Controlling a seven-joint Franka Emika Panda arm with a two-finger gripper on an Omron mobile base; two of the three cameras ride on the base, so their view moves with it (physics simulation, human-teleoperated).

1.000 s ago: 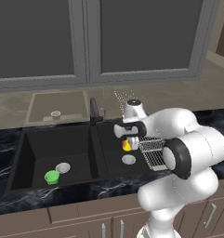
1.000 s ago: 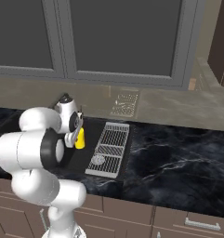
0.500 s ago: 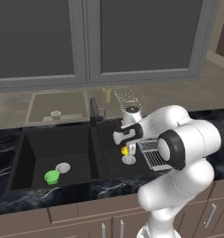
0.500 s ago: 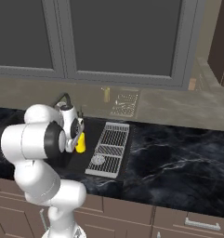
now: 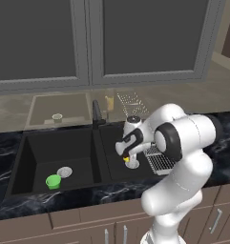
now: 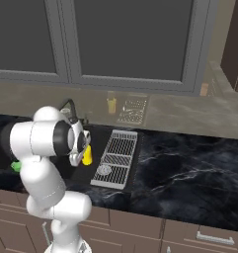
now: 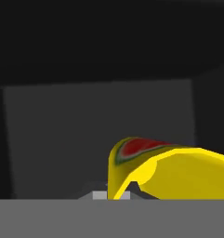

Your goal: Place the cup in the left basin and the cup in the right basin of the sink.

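Observation:
The black double sink (image 5: 59, 193) sits in a dark marble counter. A green cup (image 5: 53, 181) stands on the floor of the left basin (image 5: 45, 152), beside its silver drain (image 5: 64, 171). My gripper (image 5: 127, 155) hangs low inside the right basin (image 5: 111, 140), shut on a yellow cup (image 5: 126, 159) just above that basin's drain (image 5: 132, 164). From the right base view the yellow cup (image 6: 86, 156) shows beside my forearm. In the hand view the yellow cup (image 7: 169, 172) with its red and green inside lies tilted against the dark basin wall.
A dark faucet (image 5: 95, 115) rises behind the divider. A grey drying rack (image 6: 115, 156) lies in the right part of the sink. The shiny backsplash mirrors the sink. Cabinets hang overhead.
My arm has lowered, carrying the yellow cup deeper into the right basin toward its drain. The green cup has stayed where it was.

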